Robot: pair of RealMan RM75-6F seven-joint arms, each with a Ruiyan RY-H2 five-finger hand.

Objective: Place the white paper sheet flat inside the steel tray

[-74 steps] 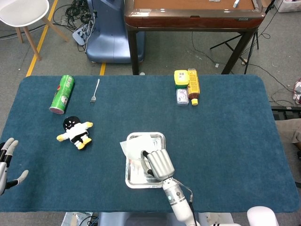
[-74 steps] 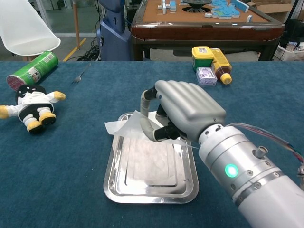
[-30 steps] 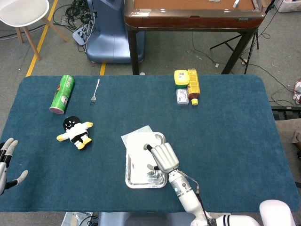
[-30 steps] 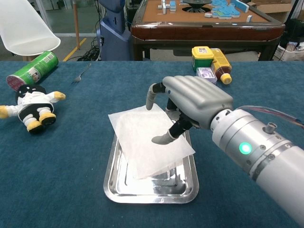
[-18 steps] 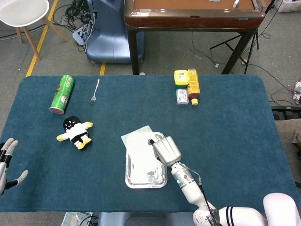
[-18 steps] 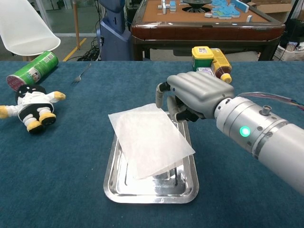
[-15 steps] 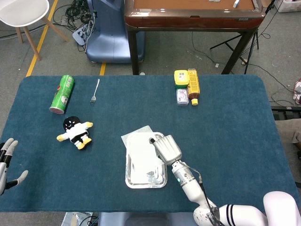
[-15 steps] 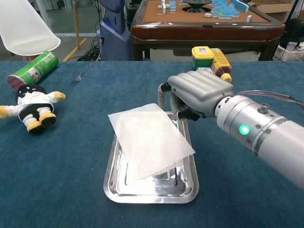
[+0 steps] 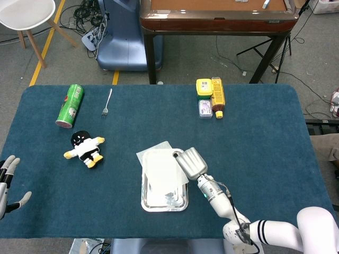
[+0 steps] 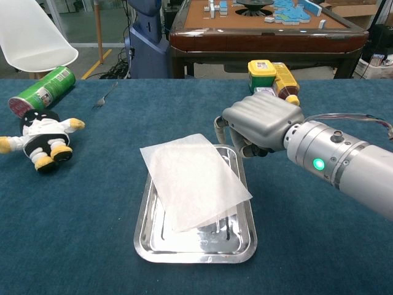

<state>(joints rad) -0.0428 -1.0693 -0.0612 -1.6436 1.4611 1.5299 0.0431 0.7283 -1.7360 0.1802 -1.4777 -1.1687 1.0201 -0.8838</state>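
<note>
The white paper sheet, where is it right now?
In the chest view, the white paper sheet lies skewed over the steel tray, overhanging its left rim, left of the right robot hand.

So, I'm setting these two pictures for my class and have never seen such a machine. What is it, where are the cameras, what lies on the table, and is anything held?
It is a two-armed robot with metal hands, steered by a person. One picture looks down from its head, the other forward from its chest. The right hand hovers beside a steel tray, fingers curled, holding nothing. A white paper sheet lies skewed across the tray, one corner over the rim. The left hand waits open at the table's edge. Also on the blue table: a green can, a fork, a plush toy and some yellow bottles.
</note>
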